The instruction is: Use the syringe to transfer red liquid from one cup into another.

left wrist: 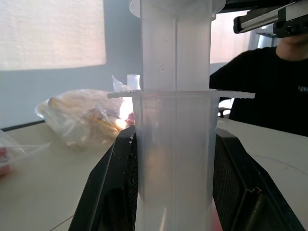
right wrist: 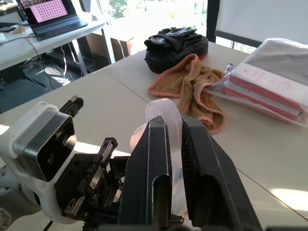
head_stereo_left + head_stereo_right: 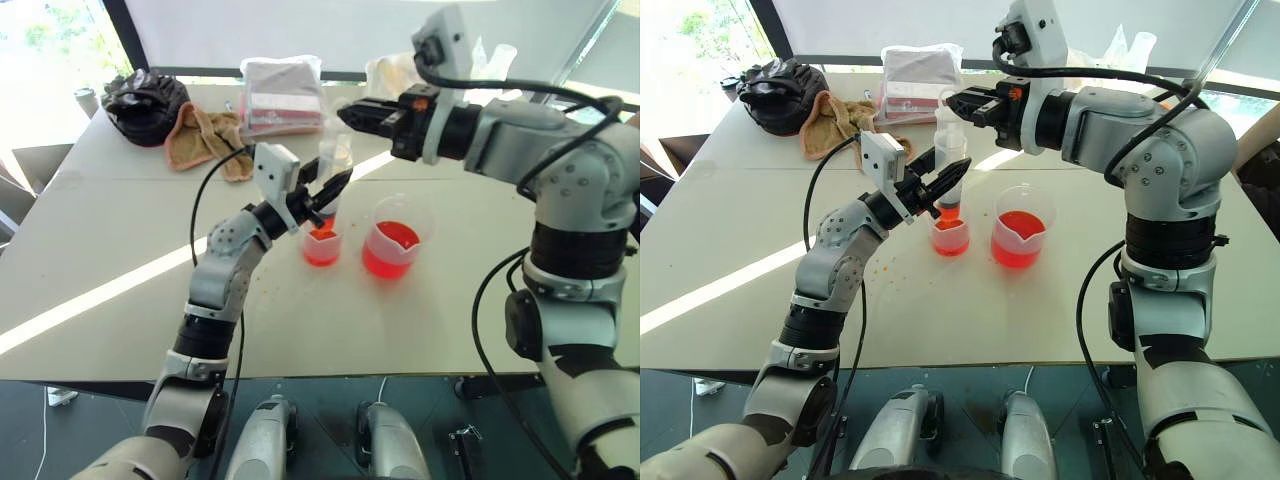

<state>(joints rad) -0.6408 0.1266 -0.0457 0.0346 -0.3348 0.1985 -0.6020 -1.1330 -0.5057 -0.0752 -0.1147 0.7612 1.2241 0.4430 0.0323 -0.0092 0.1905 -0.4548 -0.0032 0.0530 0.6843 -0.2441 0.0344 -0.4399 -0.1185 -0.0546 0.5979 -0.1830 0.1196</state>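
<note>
Left wrist view: left claw [image 1: 175,183] clamped on the clear barrel of the syringe [image 1: 175,120], one black finger [image 1: 103,187] pressed against each side, barrel upright. Seen from the head: same claw [image 3: 940,185] holding the syringe [image 3: 949,150] vertical, orange tip dipped into the smaller cup [image 3: 950,236], which holds a shallow layer of red liquid [image 3: 951,240]. Above, right claw [image 3: 962,102] reaching in level from the right, fingers pinched shut on the white plunger top [image 2: 163,113]; right wrist view looks down along those closed fingers [image 2: 154,163] at the plunger and the left wrist's camera block.

Just right of the smaller cup, not touching: larger spouted cup [image 3: 1019,238], partly filled with red liquid, spout turned toward the near edge. Both cups near the middle of the counter [image 3: 740,260], slightly toward its near edge. Small reddish specks scattered on the counter left of the smaller cup.

Toward the far edge: tan cloth [image 3: 840,125], black bag [image 3: 775,92] at the far left corner, clear bag with red-and-white boxes [image 3: 920,85] beside the cloth. Beyond the far right side: person in a dark top [image 1: 269,91].
</note>
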